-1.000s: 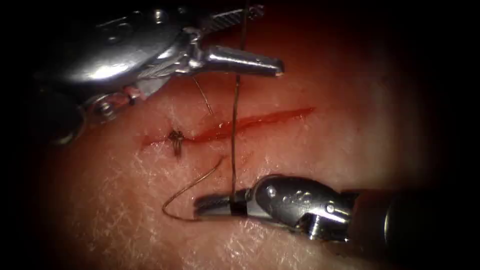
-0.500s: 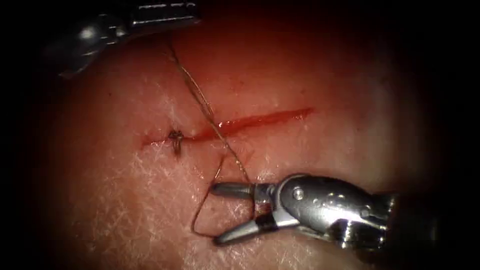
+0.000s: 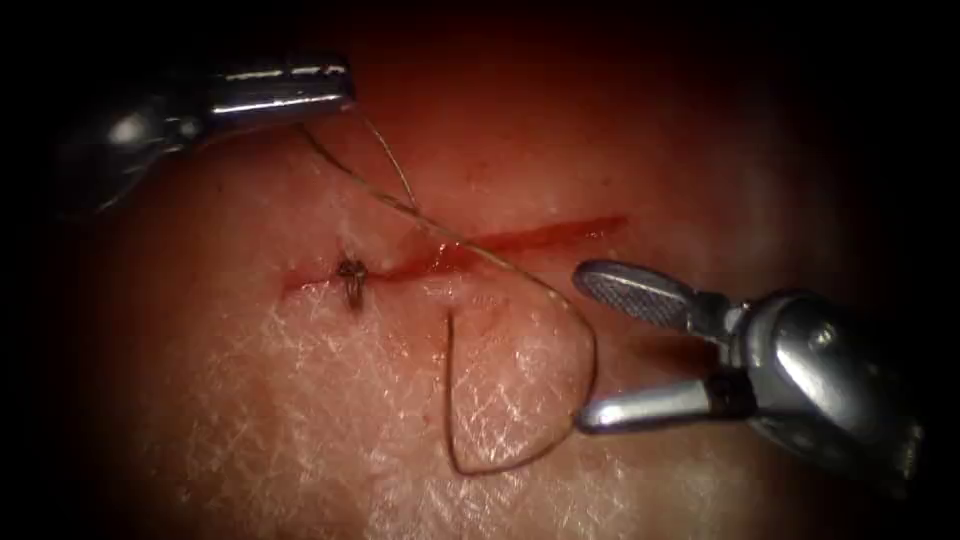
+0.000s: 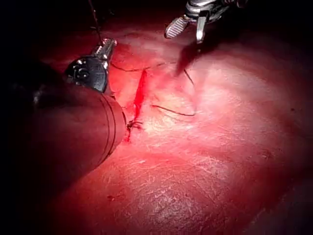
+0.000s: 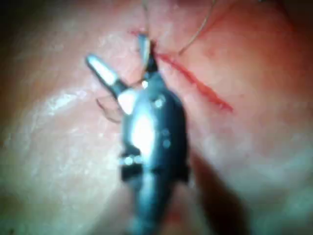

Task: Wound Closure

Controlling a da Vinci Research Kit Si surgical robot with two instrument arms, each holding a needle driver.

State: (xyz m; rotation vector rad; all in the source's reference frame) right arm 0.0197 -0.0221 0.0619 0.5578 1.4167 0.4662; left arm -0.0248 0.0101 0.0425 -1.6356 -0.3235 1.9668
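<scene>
The cut (image 3: 520, 238) runs slantwise across the tissue (image 3: 300, 420), with red fluid in it and a tied knot (image 3: 350, 275) near its left end. My left tool (image 3: 300, 90) lies at the upper left of the endoscope view, jaws shut on the thread (image 3: 480, 250). From there the thread crosses the cut and curls in a slack loop (image 3: 560, 440) on the near side. My right tool (image 3: 580, 346) stands open beside that loop, holding nothing. In the left wrist view I see the left tool (image 4: 105, 49), the cut (image 4: 141, 93) and the open right tool (image 4: 188, 24).
A short second strand (image 3: 395, 165) hangs from the left jaws toward the cut. The right wrist view has the open right tool (image 5: 116, 48) over the cut (image 5: 195, 83), with thread (image 5: 195, 34) beyond it. Pale tissue spreads below the loop.
My right jaws opened and let go of the thread, then drew back to the right. The left tool shut and pulled away to the upper left. The thread went from taut to a slack loop.
</scene>
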